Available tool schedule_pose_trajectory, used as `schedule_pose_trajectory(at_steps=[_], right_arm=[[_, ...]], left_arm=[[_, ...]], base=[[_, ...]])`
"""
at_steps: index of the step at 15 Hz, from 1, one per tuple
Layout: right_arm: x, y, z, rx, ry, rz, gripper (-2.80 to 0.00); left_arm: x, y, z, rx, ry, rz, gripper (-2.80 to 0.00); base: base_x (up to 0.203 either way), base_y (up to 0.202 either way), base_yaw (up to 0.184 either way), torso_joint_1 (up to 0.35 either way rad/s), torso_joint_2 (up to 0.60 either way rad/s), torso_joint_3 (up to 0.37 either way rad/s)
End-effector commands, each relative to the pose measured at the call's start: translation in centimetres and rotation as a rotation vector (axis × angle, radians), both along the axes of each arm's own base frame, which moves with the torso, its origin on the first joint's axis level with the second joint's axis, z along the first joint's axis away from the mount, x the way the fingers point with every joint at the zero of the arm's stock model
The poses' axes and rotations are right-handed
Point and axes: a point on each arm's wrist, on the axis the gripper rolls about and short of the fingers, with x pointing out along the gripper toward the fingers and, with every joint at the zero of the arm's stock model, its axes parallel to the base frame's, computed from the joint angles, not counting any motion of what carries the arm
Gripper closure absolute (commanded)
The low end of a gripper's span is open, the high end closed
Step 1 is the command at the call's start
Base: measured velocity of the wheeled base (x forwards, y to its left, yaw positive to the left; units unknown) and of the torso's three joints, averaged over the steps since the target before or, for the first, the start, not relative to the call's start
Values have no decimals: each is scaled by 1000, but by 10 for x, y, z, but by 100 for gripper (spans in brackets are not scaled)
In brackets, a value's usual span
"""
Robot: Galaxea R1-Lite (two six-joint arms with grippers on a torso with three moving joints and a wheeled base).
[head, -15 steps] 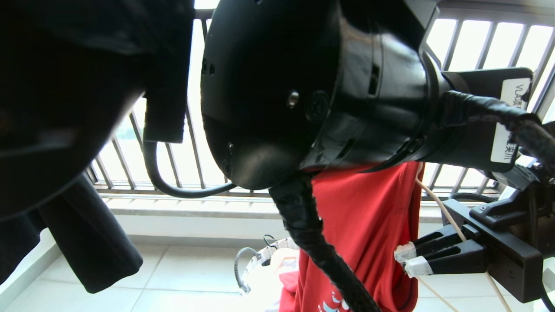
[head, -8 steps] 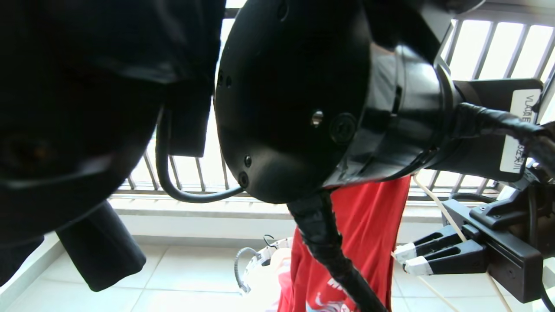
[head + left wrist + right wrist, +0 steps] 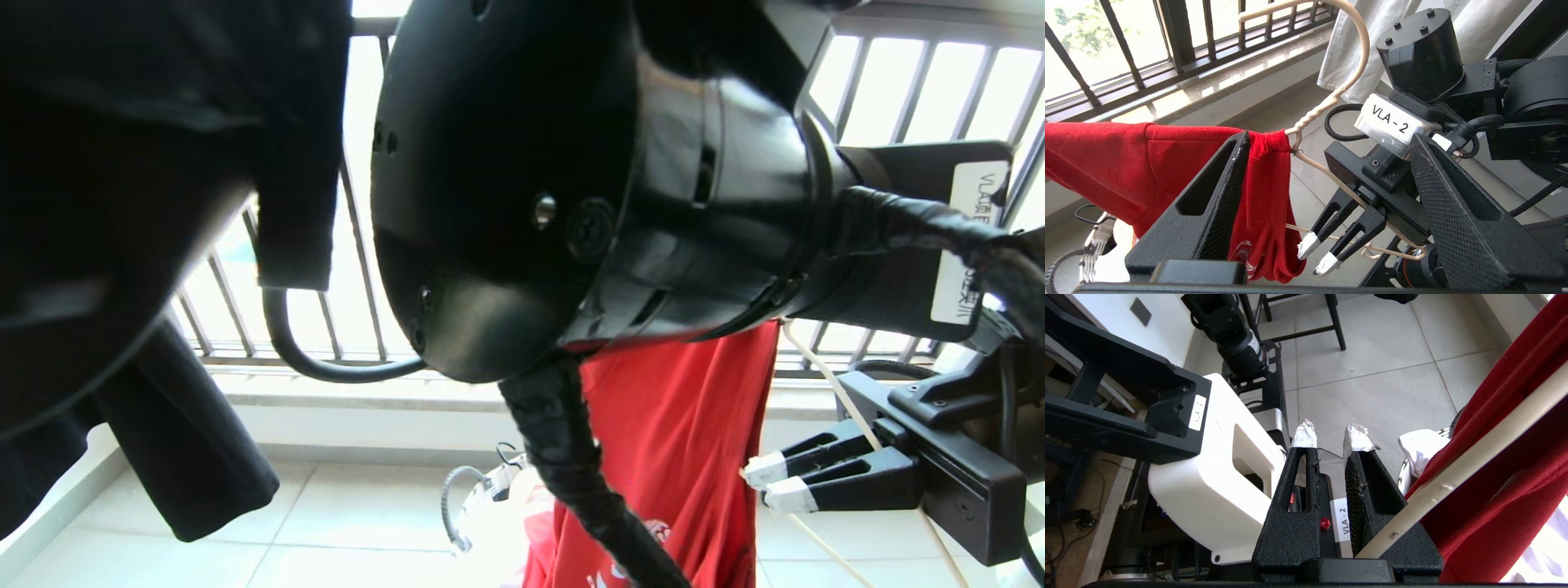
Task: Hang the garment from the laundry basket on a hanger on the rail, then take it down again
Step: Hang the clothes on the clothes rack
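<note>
The red garment point(image 3: 1106, 159) is threaded on one arm of the thin cream-white hanger point(image 3: 1331, 102) and hangs down bunched. In the head view it hangs over the floor point(image 3: 686, 441). My right gripper point(image 3: 1315, 258) is shut on the hanger's other arm, which runs in between its fingers near their roots point(image 3: 1331, 433). My left gripper point(image 3: 1329, 138) is open, its jaws wide apart, and the garment's gathered neck lies against one finger. The laundry basket point(image 3: 482, 498) stands on the floor below with white cloth in it. The rail is out of view.
A black T-shirt point(image 3: 188, 457) hangs at the left and a white curtain point(image 3: 1355, 41) beyond the hanger's hook. The barred window railing point(image 3: 898, 90) runs behind. My left arm's black housing point(image 3: 531, 180) fills the head view's middle. My white base point(image 3: 1216, 490) is below.
In the head view the left arm's housing swung right and came back. The red garment swayed slightly with it. The right gripper kept its place on the hanger.
</note>
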Motion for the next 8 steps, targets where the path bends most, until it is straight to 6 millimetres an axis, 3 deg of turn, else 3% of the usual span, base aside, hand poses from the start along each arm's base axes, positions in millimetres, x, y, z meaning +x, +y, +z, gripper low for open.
schedule_pose_trajectory(at_steps=[1,6,8], right_arm=[[-2,0,1,6,-6,7,0],[-4,-1,2,9,-11,8,0],[-4,-1,2,8,-9,8,0]], left_arm=[[-4,15,2,5,3,9,-280],[23,63,9,-39,28,211,-280],[37,86,12,-49,22,295,0]], base=[[0,0,0,0,0,0],[0,0,0,0,0,0],[0,0,0,0,0,0]])
